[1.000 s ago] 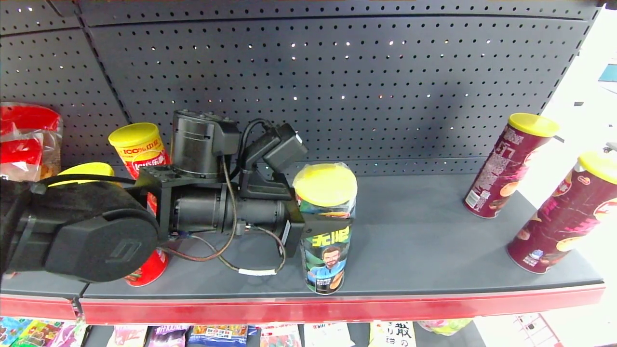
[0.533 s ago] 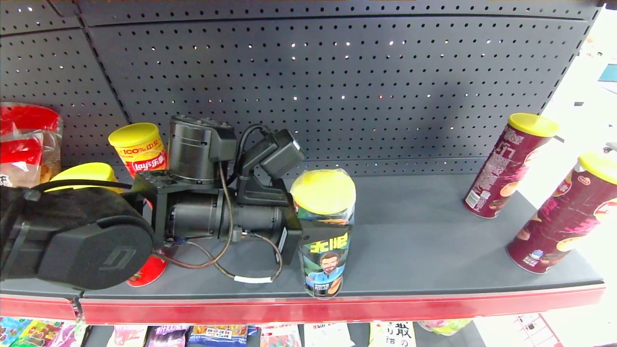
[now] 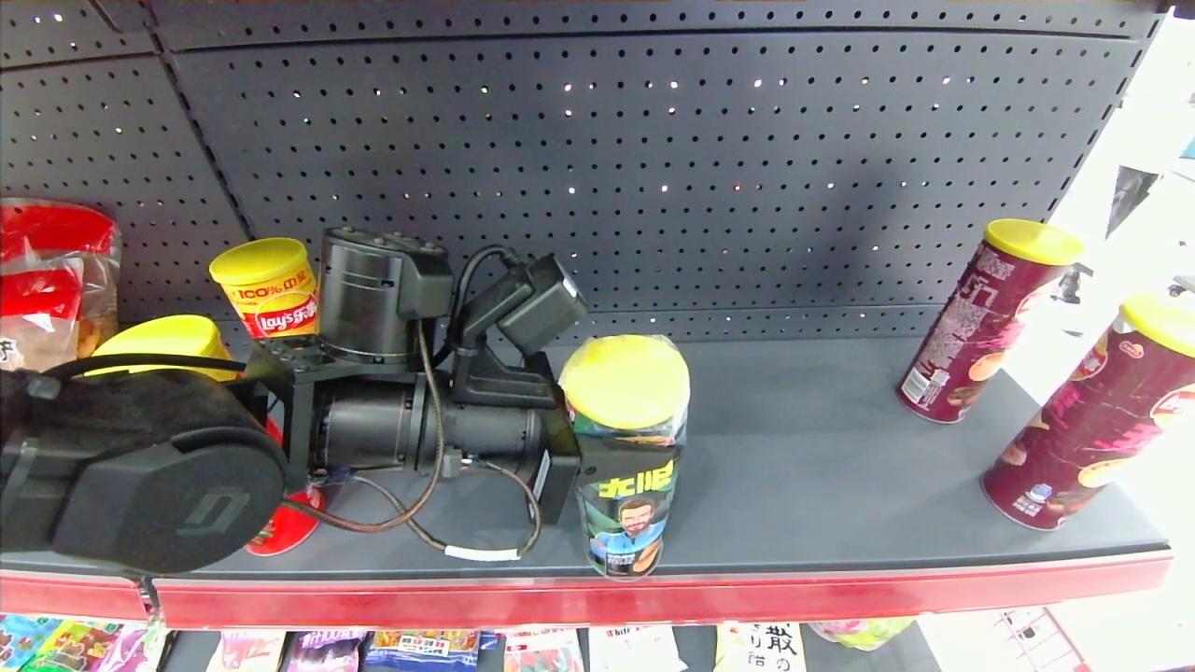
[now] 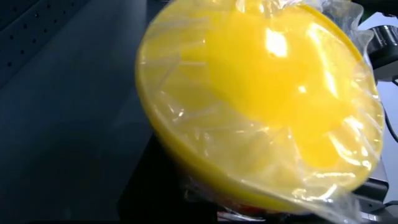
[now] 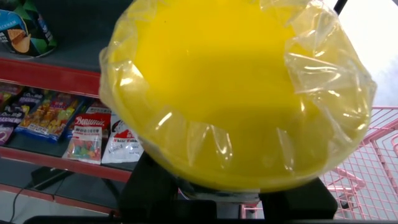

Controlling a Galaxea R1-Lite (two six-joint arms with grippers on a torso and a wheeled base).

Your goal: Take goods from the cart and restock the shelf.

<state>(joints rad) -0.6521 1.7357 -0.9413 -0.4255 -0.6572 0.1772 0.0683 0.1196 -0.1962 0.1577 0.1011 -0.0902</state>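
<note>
Left gripper (image 3: 624, 450): the fingers are clamped on the green can (image 3: 630, 509), with one black finger (image 3: 627, 446) crossing its near face just under the yellow lid (image 3: 625, 381). You see the can upright at the near edge of the shelf (image 3: 822, 467), about midway along. Its base is at the red lip, but you cannot tell whether it bears on the shelf. In the left wrist view the same lid (image 4: 261, 93) carries wrinkled clear film.

Right gripper (image 5: 217, 200): the fingers are closed on a second can (image 5: 230, 87). You see its film-wrapped yellow lid from above, and the body is hidden. It hangs off the shelf, above a lower tier of snack packets (image 5: 81, 134), with the pink cart (image 5: 373, 180) just to the right.

Other stock on the shelf:
- Two red cans stand on the left, one far (image 3: 271, 289) and one near (image 3: 168, 336), both partly behind the left arm.
- A red bag (image 3: 47, 271) sits at the far left.
- Two maroon cans (image 3: 990, 317) (image 3: 1092, 420) stand at the right end, well apart from the green can.
</note>
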